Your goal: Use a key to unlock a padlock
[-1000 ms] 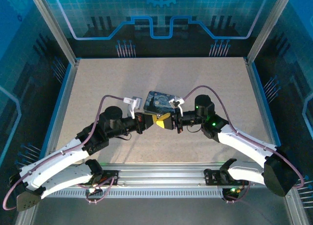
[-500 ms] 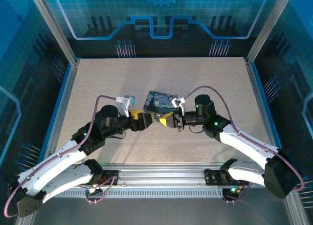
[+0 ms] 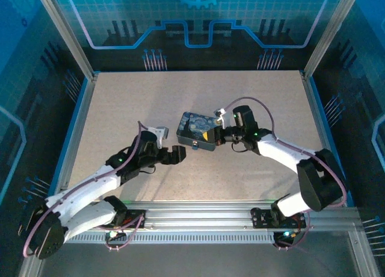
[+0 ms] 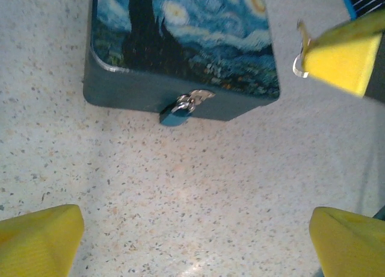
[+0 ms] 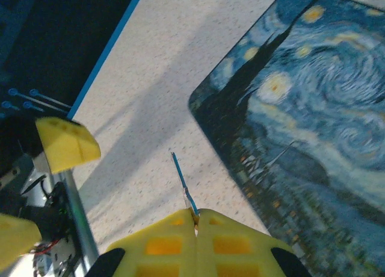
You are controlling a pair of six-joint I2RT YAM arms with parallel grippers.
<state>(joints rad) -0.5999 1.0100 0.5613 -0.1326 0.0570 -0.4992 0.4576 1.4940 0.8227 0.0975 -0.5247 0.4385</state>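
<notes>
Here, the left gripper (image 3: pixel 178 155) is hovering low over the speckled table (image 4: pixel 180 186) with its jaws standing wide apart and nothing between them. In its wrist view its two yellow pads (image 4: pixel 39 238) are showing at the bottom corners, with bare tabletop lying between. Straight ahead of it the blue tin (image 4: pixel 180 24) with the swirling night-sky lid is lying flat on the table, its lid looking closed. The padlock (image 4: pixel 176 113) is hanging from a small metal hasp (image 4: pixel 198 96) on the tin's front wall, roughly at the middle of that wall. Its dark blue body is dangling low, near the tabletop, and facing the left gripper. The left gripper is standing apart from the tin and is touching neither it nor the padlock.

The right gripper (image 5: pixel 195 220) is reaching in from the other side, poised at the tin's right-hand end in the overhead view. Its yellow fingertips are pressing tight together on the key (image 5: pixel 183 185), whose thin blade is sticking out past them and slanting over the table just beside the tin's edge. The key is hanging in the air, well clear of the padlock. In the left wrist view, a bit of the key's silvery metal is peeking out beside the right gripper's fingertip, above and to the right of the padlock
</notes>
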